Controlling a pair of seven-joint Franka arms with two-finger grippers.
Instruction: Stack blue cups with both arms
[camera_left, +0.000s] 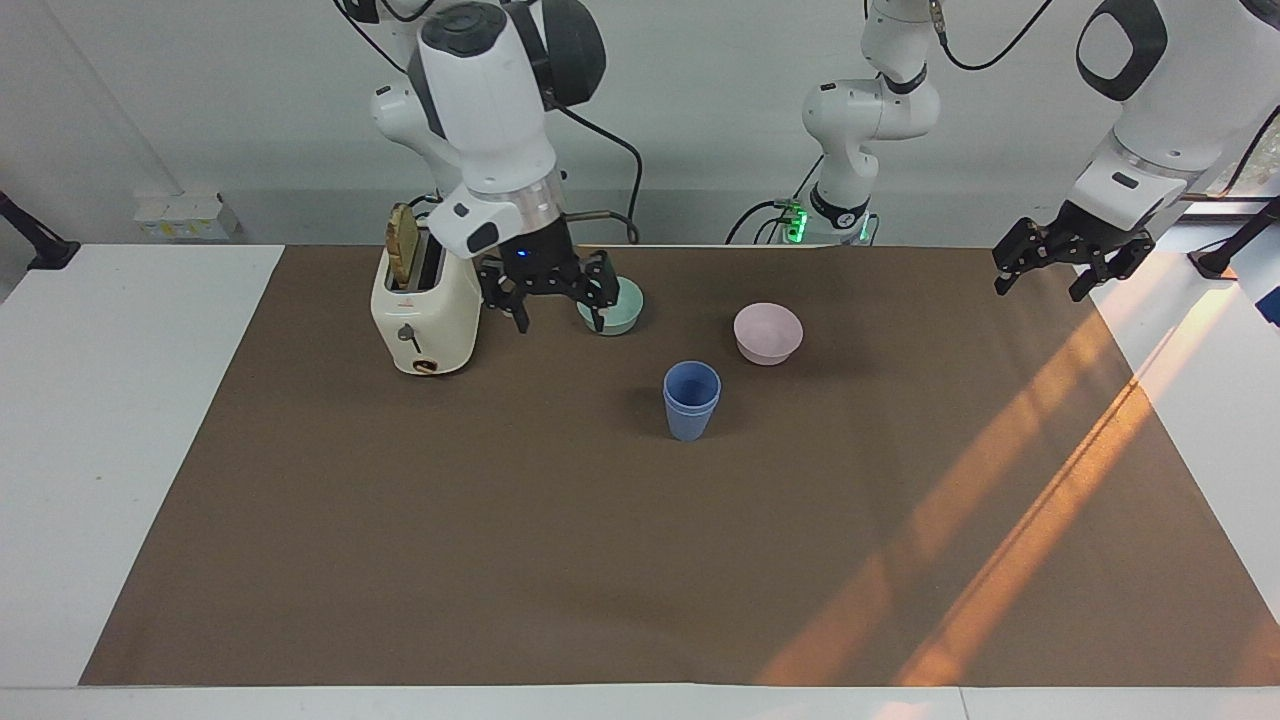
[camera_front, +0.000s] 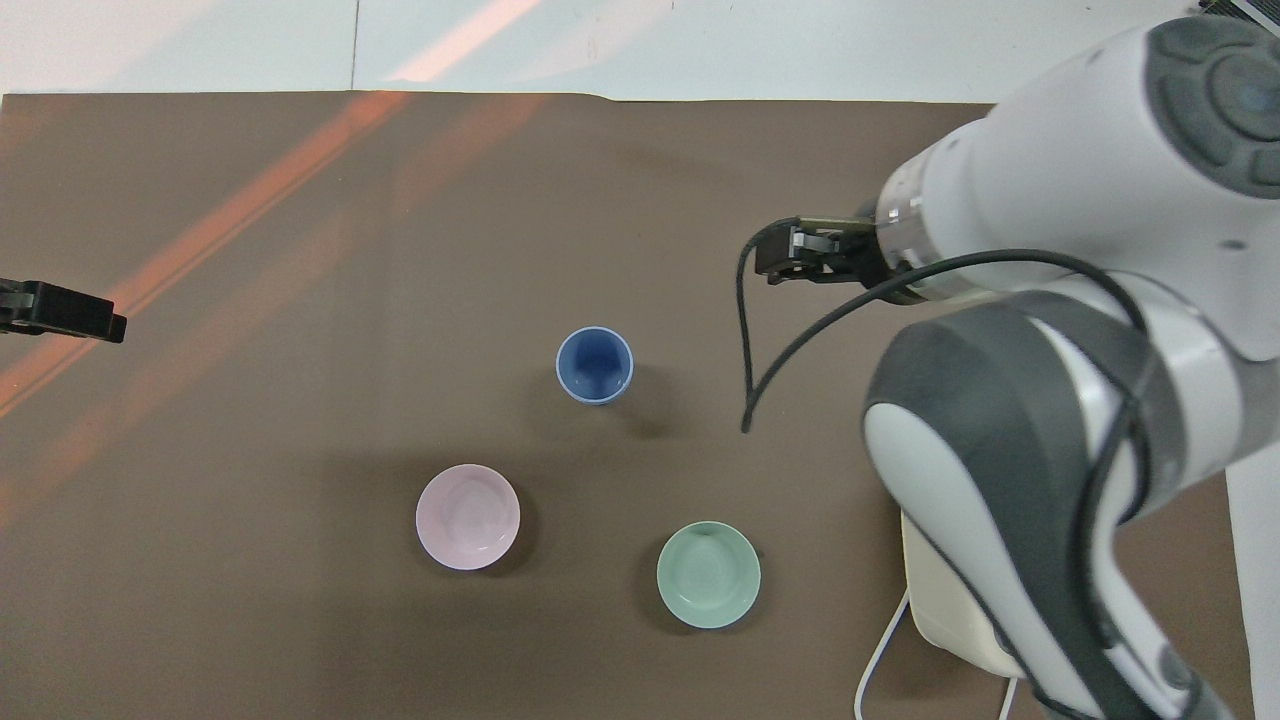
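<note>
The two blue cups (camera_left: 691, 400) stand upright near the middle of the brown mat, one nested inside the other, and nothing touches them. From overhead the blue cups (camera_front: 594, 365) show as one blue ring. My right gripper (camera_left: 560, 322) hangs open and empty in the air, over the mat to one side of the blue cups. In the overhead view it sticks out left of the right arm. My left gripper (camera_left: 1040, 290) waits open and empty above the mat's edge at the left arm's end; only the left gripper's tip (camera_front: 60, 310) enters the overhead view.
A cream toaster (camera_left: 425, 300) with a slice of bread in one slot stands toward the right arm's end. A mint-green bowl (camera_left: 615, 305) and a pale pink bowl (camera_left: 768, 332) sit nearer to the robots than the cups. A white cord trails from the toaster.
</note>
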